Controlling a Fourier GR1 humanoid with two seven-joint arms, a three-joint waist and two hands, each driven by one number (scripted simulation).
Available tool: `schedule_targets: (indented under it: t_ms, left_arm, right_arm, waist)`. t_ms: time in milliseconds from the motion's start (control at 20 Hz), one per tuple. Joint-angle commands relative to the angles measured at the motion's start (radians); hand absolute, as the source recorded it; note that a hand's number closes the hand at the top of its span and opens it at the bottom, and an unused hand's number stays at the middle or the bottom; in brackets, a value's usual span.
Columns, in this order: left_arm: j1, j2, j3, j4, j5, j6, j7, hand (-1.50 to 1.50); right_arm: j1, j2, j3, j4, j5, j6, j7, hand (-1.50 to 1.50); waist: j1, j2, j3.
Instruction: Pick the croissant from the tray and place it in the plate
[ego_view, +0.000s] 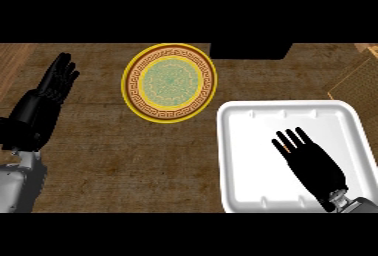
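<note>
My left hand (55, 80), at the far left edge of the counter (111, 150), rests with its fingers straight and raised, grasping nothing. To its right lies the round plate (169, 82), yellow-rimmed with a brown key-pattern band and a green centre, bare. Further right, the white tray (244, 165) sits beneath my right hand (314, 162), whose fingers are extended flat over the tray floor. A small orange-brown sliver shows between the two leftmost of those fingers; whether it is the croissant I cannot tell.
</note>
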Motion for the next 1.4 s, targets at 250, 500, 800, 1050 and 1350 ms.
schedule_targets:
  t_ms: [250,500,800,1050,1350]
  left_arm:
    - [-0.034,-0.024,0.017,0.023,-0.012,-0.025,-0.001,0.0]
    - [-0.053,-0.016,0.034,0.041,-0.018,-0.017,0.021,0.0]
    - [-0.028,-0.03,0.011,-0.003,-0.014,-0.038,0.01,0.0]
    - [-0.068,-0.036,0.0,0.014,-0.005,-0.056,-0.01,0.0]
    - [-0.081,-0.028,0.0,0.028,-0.008,-0.069,-0.011,0.0]
  right_arm:
    - [-0.026,0.07,-0.047,0.191,0.052,-0.147,-0.091,1.5]
    - [-0.082,0.098,-0.023,0.164,0.113,-0.313,-0.137,1.5]
    - [-0.22,0.057,-0.257,0.285,-0.095,-0.391,-0.281,1.5]
    - [-0.41,0.091,-0.494,0.518,-0.304,-0.271,-0.257,1.5]
    - [-0.633,0.057,-0.607,0.785,-0.447,-0.23,-0.476,1.5]
  waist:
    - [-0.002,0.003,0.004]
    - [-0.001,0.003,0.004]
    - [0.029,0.01,0.006]
    - [0.086,0.041,0.01]
    - [0.093,0.035,0.008]
